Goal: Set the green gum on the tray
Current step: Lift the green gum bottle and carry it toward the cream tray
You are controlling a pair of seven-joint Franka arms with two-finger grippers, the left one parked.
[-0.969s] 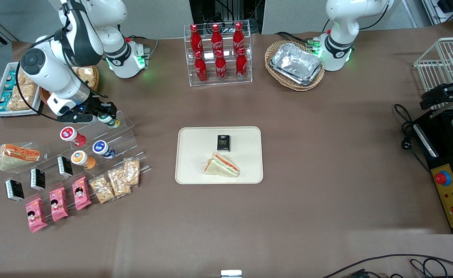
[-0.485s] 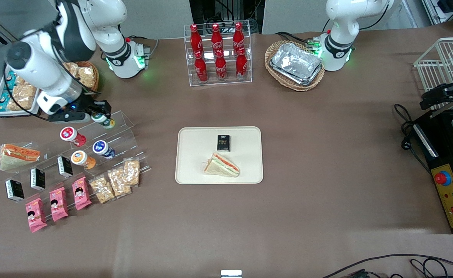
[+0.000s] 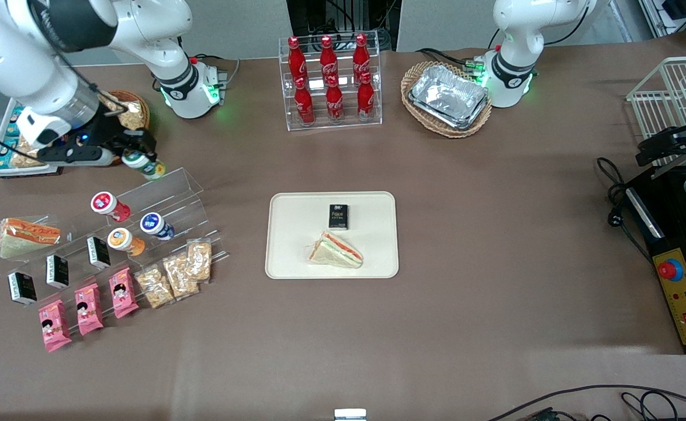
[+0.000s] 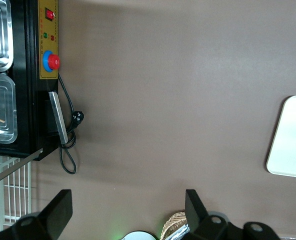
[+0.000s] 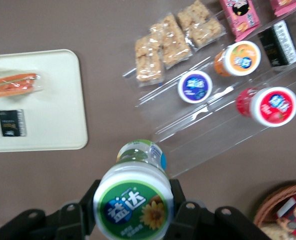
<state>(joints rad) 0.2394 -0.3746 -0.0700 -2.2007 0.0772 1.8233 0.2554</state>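
Observation:
The green gum (image 3: pixel 144 166), a small bottle with a green-and-white lid (image 5: pixel 134 203), hangs in the air above the top step of the clear acrylic stand (image 3: pixel 162 202). My right gripper (image 3: pixel 135 153) is shut on it, one finger on each side of the lid. The cream tray (image 3: pixel 284 245) lies flat at the table's middle, well away toward the parked arm's end from the gripper. On the tray rest a wrapped sandwich (image 3: pixel 336 250) and a small black box (image 3: pixel 338 216). The tray (image 5: pixel 47 105) also shows in the right wrist view.
Red- (image 3: pixel 104 203), blue- (image 3: pixel 152 223) and orange-lidded (image 3: pixel 121 238) bottles sit on the stand, with black boxes, pink packets (image 3: pixel 87 307) and cracker packs (image 3: pixel 173 273) nearer the camera. A cola rack (image 3: pixel 330 82) and a wicker basket of foil trays (image 3: pixel 447 96) stand farther back.
The right arm has risen and drawn back from the stand, carrying the green gum up off the top step.

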